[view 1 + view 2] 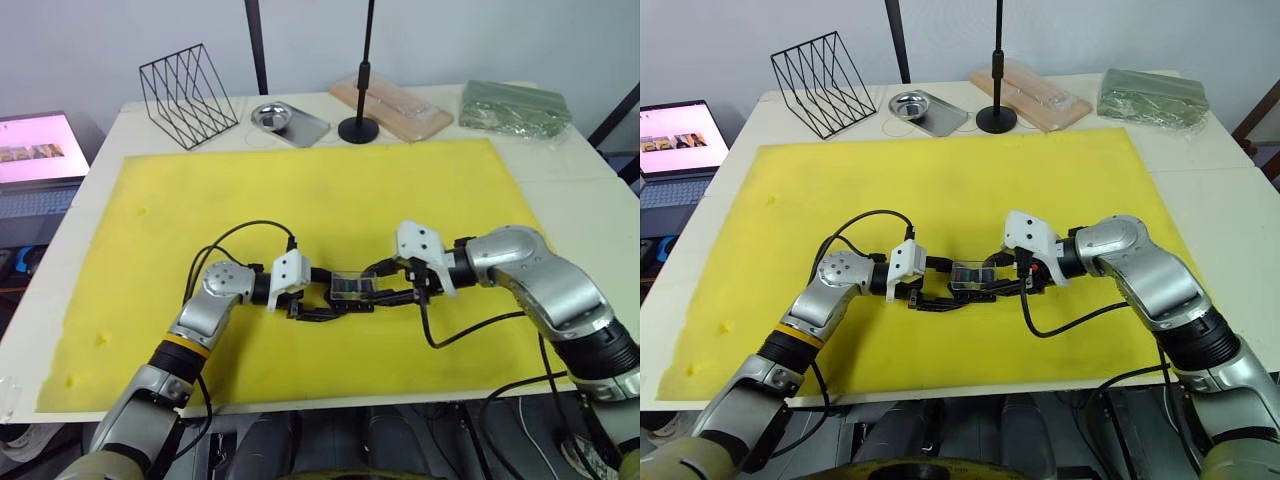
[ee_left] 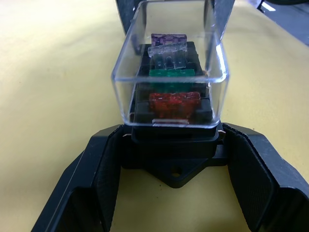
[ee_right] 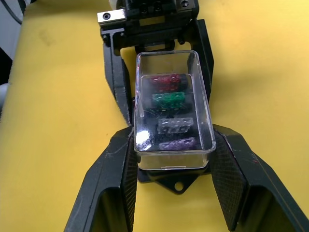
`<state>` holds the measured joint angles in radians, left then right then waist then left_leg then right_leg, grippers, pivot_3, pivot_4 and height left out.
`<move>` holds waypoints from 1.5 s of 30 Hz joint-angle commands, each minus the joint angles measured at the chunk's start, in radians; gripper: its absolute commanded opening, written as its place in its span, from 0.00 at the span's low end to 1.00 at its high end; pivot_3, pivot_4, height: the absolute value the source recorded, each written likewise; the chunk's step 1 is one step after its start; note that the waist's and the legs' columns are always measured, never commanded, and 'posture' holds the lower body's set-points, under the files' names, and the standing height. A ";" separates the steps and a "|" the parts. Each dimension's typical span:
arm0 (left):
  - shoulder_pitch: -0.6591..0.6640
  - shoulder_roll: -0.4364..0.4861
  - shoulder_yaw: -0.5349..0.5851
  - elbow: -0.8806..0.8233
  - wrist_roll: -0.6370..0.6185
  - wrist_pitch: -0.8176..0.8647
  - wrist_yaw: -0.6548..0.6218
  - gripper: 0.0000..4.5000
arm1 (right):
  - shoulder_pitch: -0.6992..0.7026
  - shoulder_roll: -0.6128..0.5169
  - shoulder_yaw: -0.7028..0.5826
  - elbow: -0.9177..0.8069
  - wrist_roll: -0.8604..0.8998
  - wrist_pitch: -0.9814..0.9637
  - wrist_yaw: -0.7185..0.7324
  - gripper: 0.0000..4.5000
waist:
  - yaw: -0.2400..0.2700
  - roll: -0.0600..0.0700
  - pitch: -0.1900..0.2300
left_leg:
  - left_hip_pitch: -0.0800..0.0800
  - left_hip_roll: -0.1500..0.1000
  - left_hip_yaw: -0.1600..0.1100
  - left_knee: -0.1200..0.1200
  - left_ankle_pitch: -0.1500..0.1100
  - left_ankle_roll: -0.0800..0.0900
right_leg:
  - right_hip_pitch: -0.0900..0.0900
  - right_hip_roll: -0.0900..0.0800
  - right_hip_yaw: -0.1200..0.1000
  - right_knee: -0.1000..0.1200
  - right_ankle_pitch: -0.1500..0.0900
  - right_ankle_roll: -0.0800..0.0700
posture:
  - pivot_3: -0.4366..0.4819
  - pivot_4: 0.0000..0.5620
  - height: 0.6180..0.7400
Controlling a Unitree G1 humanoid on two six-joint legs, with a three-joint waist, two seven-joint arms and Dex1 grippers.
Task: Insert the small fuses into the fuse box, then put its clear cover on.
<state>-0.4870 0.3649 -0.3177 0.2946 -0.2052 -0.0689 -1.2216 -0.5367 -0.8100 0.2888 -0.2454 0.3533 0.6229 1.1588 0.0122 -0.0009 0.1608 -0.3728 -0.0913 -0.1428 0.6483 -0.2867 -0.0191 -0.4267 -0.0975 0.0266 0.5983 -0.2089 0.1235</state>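
While the fuse box [image 2: 174, 140] sits mid-mat, its black base is largely hidden beneath the clear cover [image 3: 171, 108] and between black fingers. Red, green, greyish and purple fuses [image 3: 170, 99] line up under that cover. Both the left gripper [image 1: 318, 300] and right gripper [image 1: 385, 290] are clamped on the box's opposite short ends, so its long axis runs side to side. Bare yellow mat [image 1: 300, 180] surrounds it, edges well away.

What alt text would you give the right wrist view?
A clear cover sits over a black fuse box holding red, green, greyish clear and purple fuses, gripped from both ends by the right end effector and left end effector on a yellow mat.
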 commanded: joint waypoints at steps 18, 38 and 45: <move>0.004 0.006 0.016 -0.015 -0.001 -0.005 -0.001 0.62 | -0.010 0.005 0.001 0.038 -0.029 -0.017 0.055 0.40 | 0.000 0.000 0.000 | 0.000 0.000 0.000 0.000 0.000 0.000 | 0.000 0.000 0.000 0.000 0.000 0.000 | 0.48 0.27 1.00; 0.004 0.003 0.017 -0.007 0.008 -0.011 0.007 0.62 | -0.037 0.007 0.043 0.050 -0.075 -0.026 0.072 0.40 | 0.000 0.000 0.000 | 0.000 0.000 0.000 0.000 0.000 0.000 | 0.000 0.000 0.000 0.000 0.000 0.000 | 0.48 0.27 1.00; 0.006 0.003 0.019 -0.006 0.010 -0.010 0.010 0.62 | -0.039 0.005 0.050 0.073 -0.089 -0.043 0.088 0.40 | -0.001 0.000 0.000 | 0.000 0.000 0.000 0.000 0.000 0.000 | 0.000 0.000 0.000 0.000 0.000 0.000 | 0.48 0.27 1.00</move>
<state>-0.4849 0.3648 -0.3194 0.2947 -0.1935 -0.0690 -1.2172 -0.5684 -0.8042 0.3221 -0.1871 0.2878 0.5808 1.2360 0.0115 -0.0008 0.1607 -0.3726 -0.0913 -0.1427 0.6484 -0.2867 -0.0193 -0.4266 -0.0975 0.0266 0.5987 -0.2089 0.1235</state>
